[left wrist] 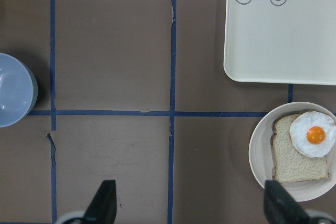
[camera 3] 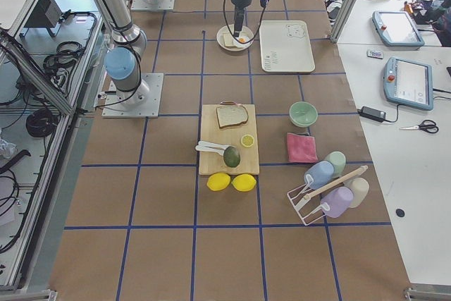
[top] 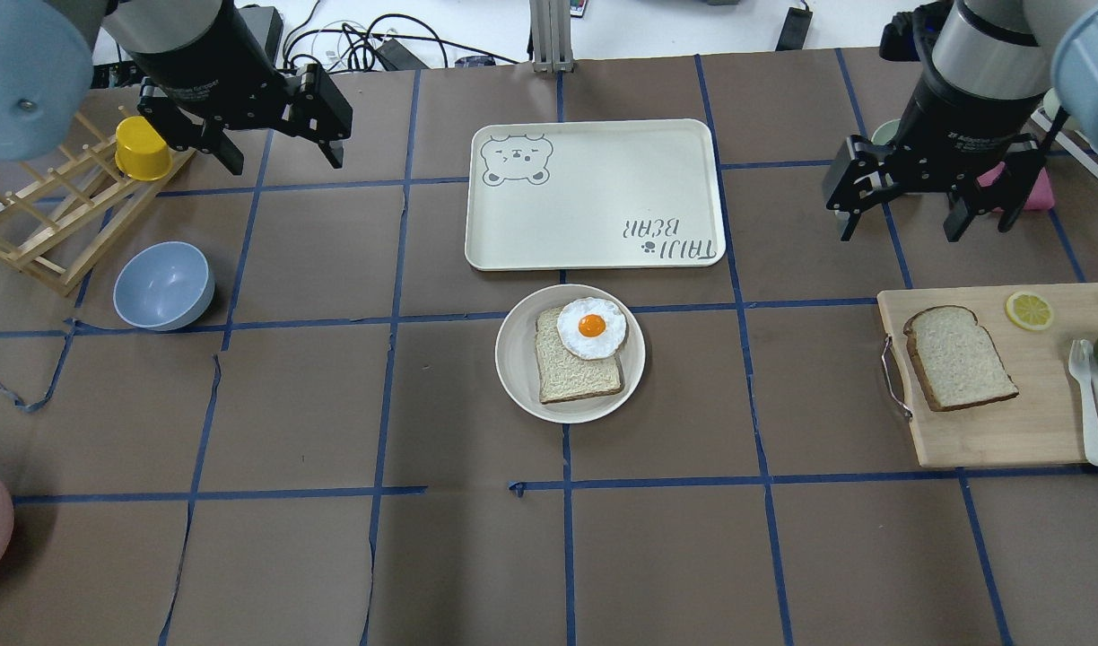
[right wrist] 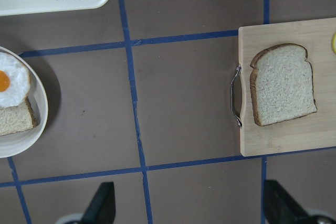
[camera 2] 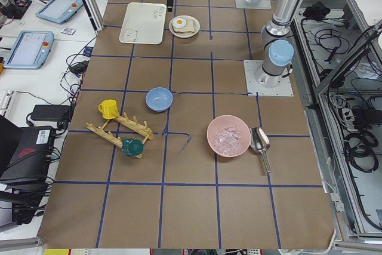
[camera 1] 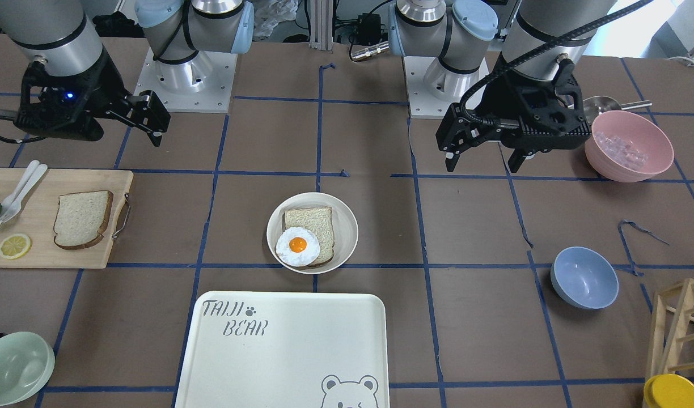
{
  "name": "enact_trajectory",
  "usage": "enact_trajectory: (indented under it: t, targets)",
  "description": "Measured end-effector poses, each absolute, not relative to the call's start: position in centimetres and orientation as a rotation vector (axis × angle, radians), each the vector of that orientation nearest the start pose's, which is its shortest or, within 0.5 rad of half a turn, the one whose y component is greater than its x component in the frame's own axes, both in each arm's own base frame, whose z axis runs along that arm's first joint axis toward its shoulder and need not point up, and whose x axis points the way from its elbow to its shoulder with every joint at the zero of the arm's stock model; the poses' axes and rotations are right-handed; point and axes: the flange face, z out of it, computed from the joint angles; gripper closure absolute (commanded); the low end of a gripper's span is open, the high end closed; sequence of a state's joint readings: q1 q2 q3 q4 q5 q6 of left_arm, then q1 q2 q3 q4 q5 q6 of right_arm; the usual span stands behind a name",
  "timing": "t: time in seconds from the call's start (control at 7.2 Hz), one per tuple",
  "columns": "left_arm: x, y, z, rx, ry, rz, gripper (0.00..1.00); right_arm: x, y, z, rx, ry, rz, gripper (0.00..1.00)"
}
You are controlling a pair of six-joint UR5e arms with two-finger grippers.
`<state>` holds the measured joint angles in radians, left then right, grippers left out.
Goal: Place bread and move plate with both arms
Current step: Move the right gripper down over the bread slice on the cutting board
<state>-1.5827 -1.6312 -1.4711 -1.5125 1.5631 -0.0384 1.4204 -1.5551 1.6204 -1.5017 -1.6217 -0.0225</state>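
Brown paper crossed by blue tape is spread over the table (top: 334, 404). Seen from overhead, the plate (top: 513, 377) is set near the middle. A lighter slice (top: 574, 372) is laid in it, and an egg (top: 591, 327) is lapped over that slice's corner at 1 o'clock. The tray (top: 594, 193) is found just beside the plate at 12 o'clock, parted from it by a narrow strip of paper. The bread (top: 960, 356) is laid flat on a board (top: 1006, 431), well apart from the plate at 3 o'clock and close to the board's 9 o'clock edge.

The right gripper (top: 899, 235) is held above the table with its fingers spread wide and nothing gripped. The bread is placed at about 5 o'clock from it — near, but not beneath it — and the plate at about 8 o'clock. In the right wrist view the bread is shown toward the right, clear of both fingertips.

The left gripper (top: 284, 163) is likewise held wide and empty. The plate is seen well apart from it at about 4 o'clock — in the left wrist view it is placed by the right-hand fingertip, untouched.
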Motion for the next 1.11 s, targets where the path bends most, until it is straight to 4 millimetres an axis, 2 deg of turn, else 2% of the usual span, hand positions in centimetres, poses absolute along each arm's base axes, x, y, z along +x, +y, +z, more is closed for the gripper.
enact_trajectory:
  t: [0.28, 0.56, 0.83, 1.11]
  targets:
    - [-14.1, -52.5, 51.3, -0.039, 3.148, -0.154, 0.0, 0.9, -51.2, 40.2, 0.301, 3.141, 0.289, 0.0]
    - [-14.2, -52.4, 51.3, -0.039, 3.148, -0.155, 0.0, -2.3, -51.8, 35.2, 0.325, 3.174, 0.275, 0.23]
    - [-14.2, -52.4, 51.4, -0.038, 3.148, -0.156, 0.0, -4.1, -52.3, 28.7, 0.365, 3.231, 0.24, 0.26]
    - [-14.3, -52.4, 51.3, -0.037, 3.148, -0.155, 0.0, -5.1, -53.1, 23.7, 0.404, 3.281, 0.27, 0.34]
